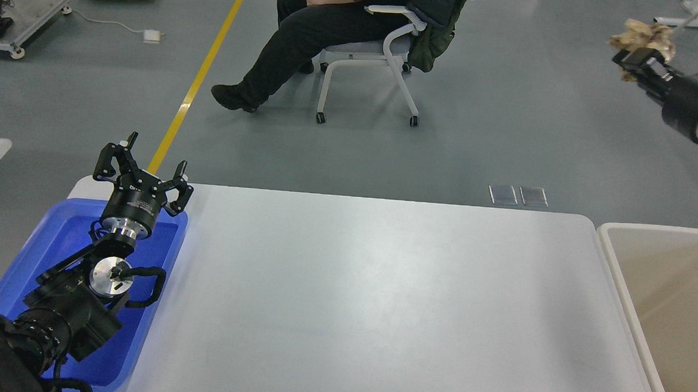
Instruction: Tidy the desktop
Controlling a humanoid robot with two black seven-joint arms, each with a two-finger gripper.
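Note:
The white desktop point(368, 291) fills the middle of the head view and is bare. My right gripper point(633, 54) is at the upper right, high above and beyond the desktop's right end, shut on a crumpled ball of tan paper point(643, 33). My left gripper point(141, 166) is open and empty, raised over the far end of the blue tray point(27, 276) at the left.
A beige rimmed bin point(662, 304) stands against the desktop's right edge, below the raised right arm. A seated person on a wheeled chair point(367, 49) is on the floor beyond the desktop. A yellow floor line point(201, 77) runs at the back left.

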